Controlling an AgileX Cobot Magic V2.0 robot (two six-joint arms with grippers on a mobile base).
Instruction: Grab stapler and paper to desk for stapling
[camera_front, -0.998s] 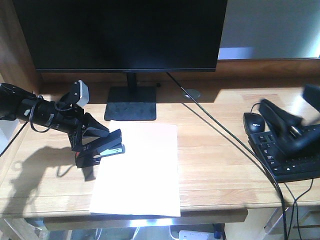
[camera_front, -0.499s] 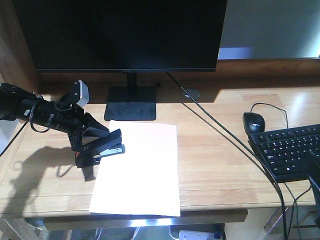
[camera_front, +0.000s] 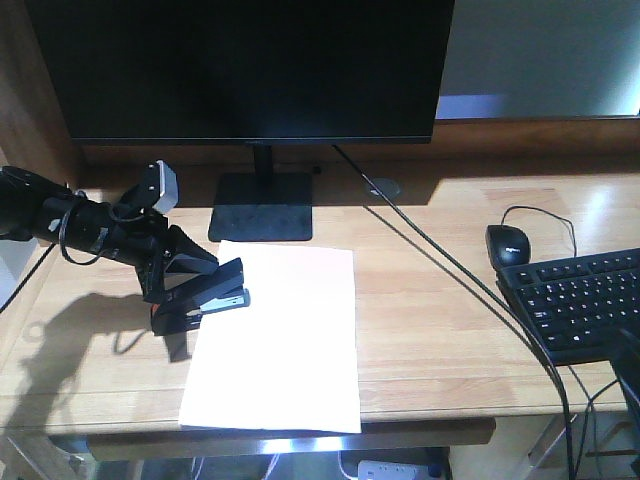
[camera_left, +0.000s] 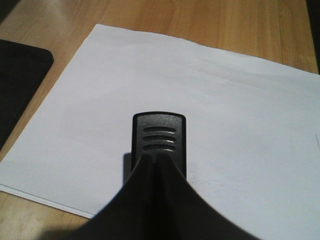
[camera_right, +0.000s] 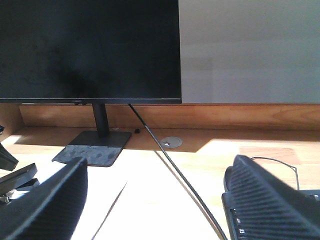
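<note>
**Two task items on the desk, stapler under the left claw**

Two things matter here: the paper (camera_front: 275, 335) lies flat at lower centre of the front view, on the desk (camera_front: 430, 330), in front of the monitor (camera_front: 250, 65) stand. The stapler (camera_front: 205, 298) sits at the sheet's upper-left edge, nose over the paper, touched from above by the closed left gripper (camera_front: 175, 290), which comes in from the left of the frame. In the left wrist view the fingers meet on top of the stapler (camera_left: 158, 142) at lower centre, the white sheet (camera_left: 200, 115) under and beyond it; orange patch not visible.

Right gripper (camera_right: 155, 200): in its own wrist view the two fingers stand wide apart at lower left and lower right, nothing between them. In the front view it is barely visible, if at all, at the bottom-right edge, near the keyboard (camera_front: 580, 305) and mouse (camera_front: 507, 243).

Step, as I judge it: fetching looks done, stapling itself is in hand. Cannot tell whether the sheet edge is actually inside the stapler mouth.

Next move likely calls for getting the sheet corner seated in the mouth, then pressing down; the thin sheet may slide, so the free right claw could hold it.
</note>
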